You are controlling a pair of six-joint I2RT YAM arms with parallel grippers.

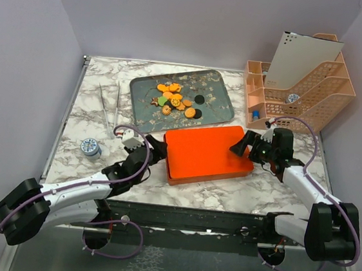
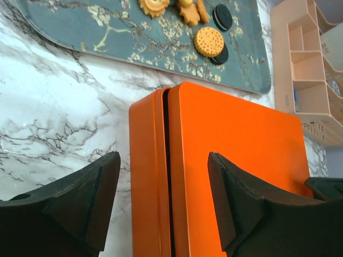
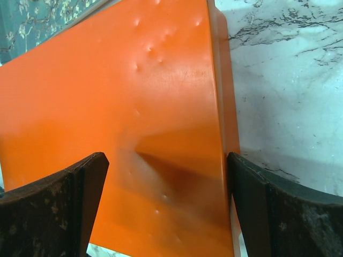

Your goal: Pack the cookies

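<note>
The cookies (image 1: 177, 99) lie in a loose heap on a dark floral tray (image 1: 218, 91) at the back; most are round and orange, with some green and black ones (image 2: 208, 42). In front of the tray sits a shut orange box (image 1: 208, 154). My left gripper (image 1: 158, 149) is open at the box's left end, its jaws astride the lid seam (image 2: 163, 198) without touching it. At the box's right end my right gripper (image 1: 246, 145) stands wide open (image 3: 169, 209), one finger over the lid (image 3: 134, 96) and the other beside the box's edge.
A pink desk organiser (image 1: 302, 90) holding a white sheet stands at the back right. Metal tweezers (image 1: 109, 105) lie left of the tray. A small round blue-and-white object (image 1: 90, 147) sits near the left arm. Grey walls close in the table.
</note>
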